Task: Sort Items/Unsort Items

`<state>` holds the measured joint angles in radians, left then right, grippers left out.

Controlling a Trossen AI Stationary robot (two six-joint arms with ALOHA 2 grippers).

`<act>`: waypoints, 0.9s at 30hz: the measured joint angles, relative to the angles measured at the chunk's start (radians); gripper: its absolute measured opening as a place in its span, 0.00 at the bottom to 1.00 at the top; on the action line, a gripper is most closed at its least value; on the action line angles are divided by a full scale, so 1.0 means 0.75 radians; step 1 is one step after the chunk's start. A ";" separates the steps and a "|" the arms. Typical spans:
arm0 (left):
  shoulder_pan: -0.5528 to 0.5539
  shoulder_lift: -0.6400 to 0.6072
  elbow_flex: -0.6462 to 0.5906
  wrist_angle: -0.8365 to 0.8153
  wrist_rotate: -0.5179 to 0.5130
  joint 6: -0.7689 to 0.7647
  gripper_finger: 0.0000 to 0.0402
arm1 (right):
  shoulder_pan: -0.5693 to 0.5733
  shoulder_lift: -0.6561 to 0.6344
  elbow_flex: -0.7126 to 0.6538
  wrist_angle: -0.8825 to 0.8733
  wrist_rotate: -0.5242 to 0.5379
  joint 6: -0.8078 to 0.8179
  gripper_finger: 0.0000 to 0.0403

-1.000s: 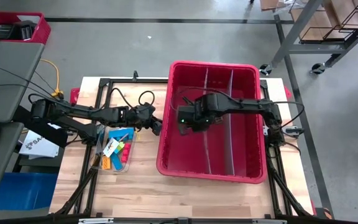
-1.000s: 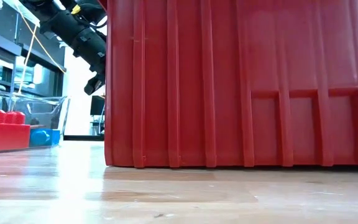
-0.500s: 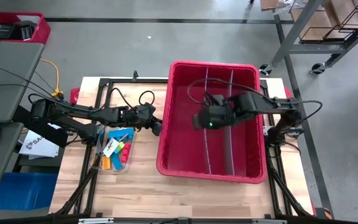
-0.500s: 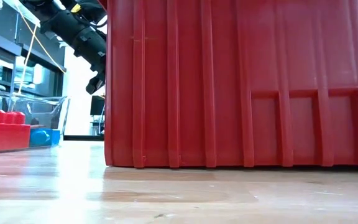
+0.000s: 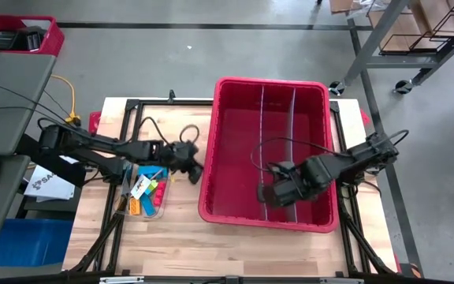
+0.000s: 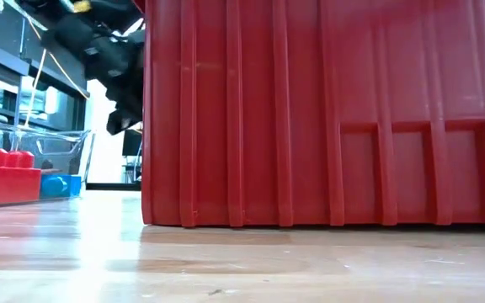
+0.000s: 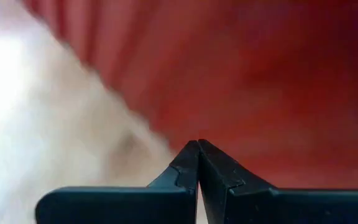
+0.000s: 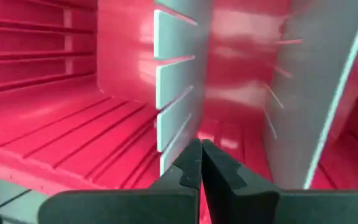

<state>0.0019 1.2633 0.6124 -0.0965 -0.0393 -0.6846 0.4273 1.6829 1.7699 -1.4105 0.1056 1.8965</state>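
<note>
From above, the large red plastic bin (image 5: 268,150) with two pale dividers (image 5: 261,150) is seen on the wooden table (image 5: 180,237). The right gripper (image 5: 265,194) is high inside it, near the front wall, over a divider. The left gripper (image 5: 198,170) is held just beside the bin's left wall, to the right of the clear tray (image 5: 144,192) where the small coloured blocky items (image 5: 150,192) and dark sticks lie. Nothing is seen carried.

At table height, the bin's ribbed wall fills the view; the left gripper (image 6: 123,118) hangs close against its corner, red blocks (image 6: 5,177) well below.

Through the left wrist, the fingers (image 7: 188,168) are pressed together, empty, red wall near ahead.

Through the right wrist, the fingers (image 8: 191,165) are likewise closed on nothing, a divider (image 8: 173,81) straight ahead.

Judged: a pick from the tray comes next, so the left jaws should be parted before descent and steered away from the bin wall. The right arm needs lifting clear of the dividers; room there is tight.
</note>
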 joint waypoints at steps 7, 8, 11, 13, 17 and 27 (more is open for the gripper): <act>-0.203 0.000 -0.136 -0.128 0.014 -0.044 0.00 | 0.025 0.043 0.001 0.078 -0.071 -0.025 0.00; -0.236 -0.001 -0.163 -0.094 0.014 -0.072 0.00 | 0.032 0.057 0.000 0.075 -0.088 -0.033 0.00; -0.315 0.000 -0.214 0.003 0.016 -0.154 0.00 | 0.045 0.095 0.000 0.079 -0.147 -0.074 0.00; -0.354 -0.001 -0.216 0.070 0.011 -0.170 0.00 | 0.046 0.119 0.000 0.107 -0.189 -0.107 0.00; -0.399 0.000 -0.220 0.239 0.015 -0.100 0.00 | 0.043 0.148 0.000 0.152 -0.199 -0.139 0.00; -0.375 0.010 -0.220 0.311 -0.058 0.007 0.00 | 0.044 0.157 0.000 0.087 -0.187 -0.131 0.00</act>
<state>-0.2789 1.2705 0.4473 0.1369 -0.0829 -0.6794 0.4603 1.8008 1.7699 -1.3452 -0.0346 1.7984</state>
